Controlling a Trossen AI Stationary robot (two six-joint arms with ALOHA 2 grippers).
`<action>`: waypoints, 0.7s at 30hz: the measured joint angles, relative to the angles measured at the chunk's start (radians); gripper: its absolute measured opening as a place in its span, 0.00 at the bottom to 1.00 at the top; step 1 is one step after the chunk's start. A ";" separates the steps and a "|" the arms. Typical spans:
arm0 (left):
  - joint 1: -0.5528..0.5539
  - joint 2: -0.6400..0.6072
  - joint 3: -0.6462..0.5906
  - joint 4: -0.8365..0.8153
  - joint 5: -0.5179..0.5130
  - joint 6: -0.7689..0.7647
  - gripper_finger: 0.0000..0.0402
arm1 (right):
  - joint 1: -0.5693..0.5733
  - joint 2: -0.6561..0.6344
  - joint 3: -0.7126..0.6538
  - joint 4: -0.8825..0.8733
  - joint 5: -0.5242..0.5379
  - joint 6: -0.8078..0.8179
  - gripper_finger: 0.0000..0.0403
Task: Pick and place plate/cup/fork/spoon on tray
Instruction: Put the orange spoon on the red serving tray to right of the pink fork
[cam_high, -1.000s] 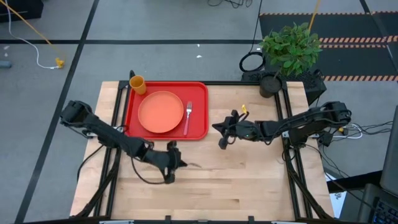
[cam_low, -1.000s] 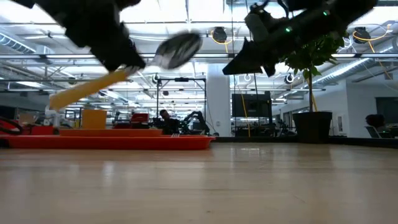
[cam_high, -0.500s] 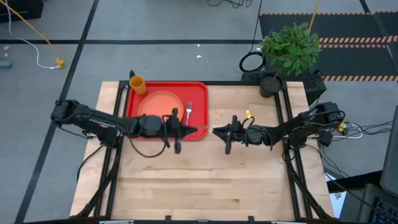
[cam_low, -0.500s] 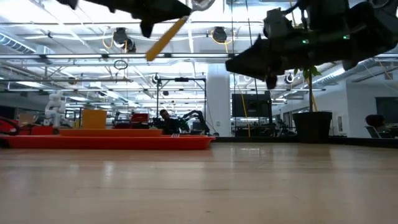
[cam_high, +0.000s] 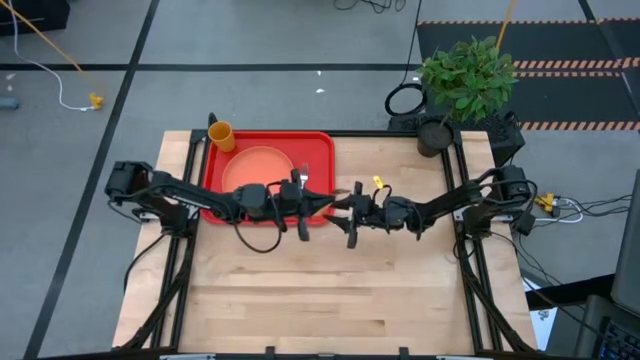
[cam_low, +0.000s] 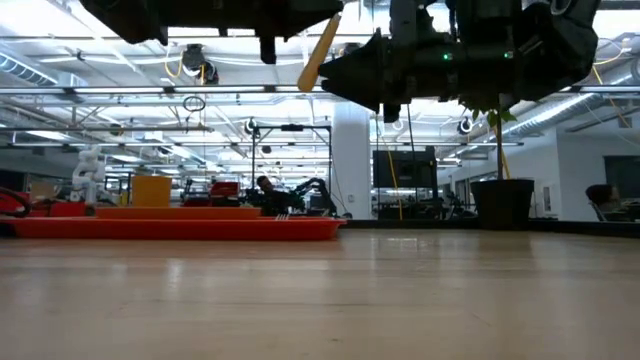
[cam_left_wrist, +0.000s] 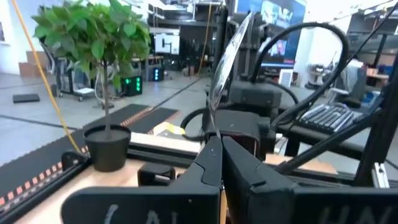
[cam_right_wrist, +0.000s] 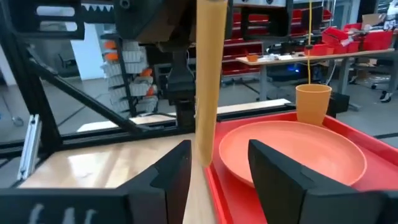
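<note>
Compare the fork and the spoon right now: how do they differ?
The fork lies flat on the tray beside the plate; the spoon tilts steeply in the air. No tool touches the fork; the left tool clamps the spoon, its orange handle reaching between the open right tool's fingers. Both have silver metal ends.

Since a second ago the left gripper has carried the spoon up from the worktop's middle to the tray's right rim, meeting the right gripper, which moved leftward.
</note>
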 joint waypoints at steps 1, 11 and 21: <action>0.001 0.007 -0.001 0.008 0.000 0.003 0.00 | -0.006 0.000 0.000 -0.002 -0.013 0.000 0.37; 0.011 0.020 -0.001 0.036 0.005 0.019 0.00 | -0.049 0.000 0.000 0.028 -0.122 0.003 0.27; 0.011 0.030 0.000 0.040 0.052 0.020 0.00 | -0.060 0.000 0.000 0.049 -0.204 0.003 0.07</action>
